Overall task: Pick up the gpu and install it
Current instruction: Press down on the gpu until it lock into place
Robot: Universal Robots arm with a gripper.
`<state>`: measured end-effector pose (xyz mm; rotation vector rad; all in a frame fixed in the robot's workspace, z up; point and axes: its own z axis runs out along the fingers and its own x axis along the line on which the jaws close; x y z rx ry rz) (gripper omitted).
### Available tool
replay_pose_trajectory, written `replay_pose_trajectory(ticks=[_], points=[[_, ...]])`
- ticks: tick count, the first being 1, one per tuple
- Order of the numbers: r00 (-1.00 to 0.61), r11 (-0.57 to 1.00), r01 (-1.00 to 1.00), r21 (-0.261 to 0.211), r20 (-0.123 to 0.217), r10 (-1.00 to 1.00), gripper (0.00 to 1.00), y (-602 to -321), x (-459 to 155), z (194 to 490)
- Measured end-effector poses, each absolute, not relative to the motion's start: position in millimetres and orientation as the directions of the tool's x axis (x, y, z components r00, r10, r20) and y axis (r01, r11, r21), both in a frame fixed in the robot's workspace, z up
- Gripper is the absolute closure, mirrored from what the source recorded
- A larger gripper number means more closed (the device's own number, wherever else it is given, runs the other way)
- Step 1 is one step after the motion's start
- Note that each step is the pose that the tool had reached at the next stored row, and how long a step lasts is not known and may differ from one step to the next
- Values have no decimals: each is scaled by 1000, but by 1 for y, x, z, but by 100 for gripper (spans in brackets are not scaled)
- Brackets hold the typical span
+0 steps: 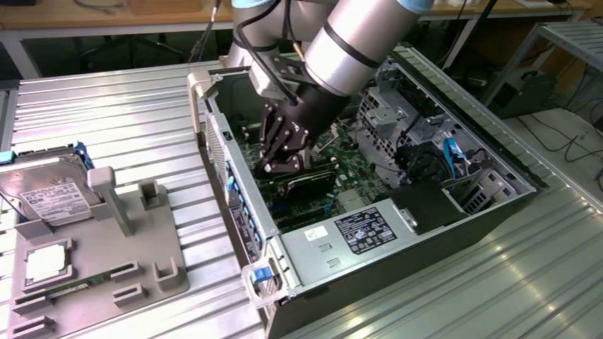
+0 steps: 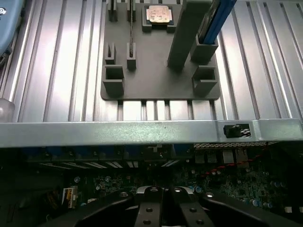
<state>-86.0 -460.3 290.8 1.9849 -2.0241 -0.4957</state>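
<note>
Gripper (image 2: 163,208) low inside computer case (image 1: 499,159) — hard drive (image 1: 47,198) outside.

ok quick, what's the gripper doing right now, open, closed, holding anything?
Gripper: down inside the computer case, fingers together over the motherboard; shut, and whether it holds anything cannot be told.

Black pincer (image 1: 285,164), green motherboard (image 1: 354,173), seemingly dark gpu (image 1: 299,181).

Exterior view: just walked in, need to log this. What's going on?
The gripper is down inside the open PC case, just above the motherboard. A dark flat card, probably the gpu, lies right under it; whether it is gripped is unclear. The hard drive sits on the grey fixture beside the case.
</note>
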Motion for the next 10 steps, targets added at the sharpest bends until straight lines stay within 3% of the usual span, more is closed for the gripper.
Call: replay_pose_trajectory(ticks=[4, 10], points=[[-33, 6, -883, 470, -48, -998, 89, -460, -86, 291], [-34, 7, -876, 482, -47, -998, 89, -460, -86, 289]])
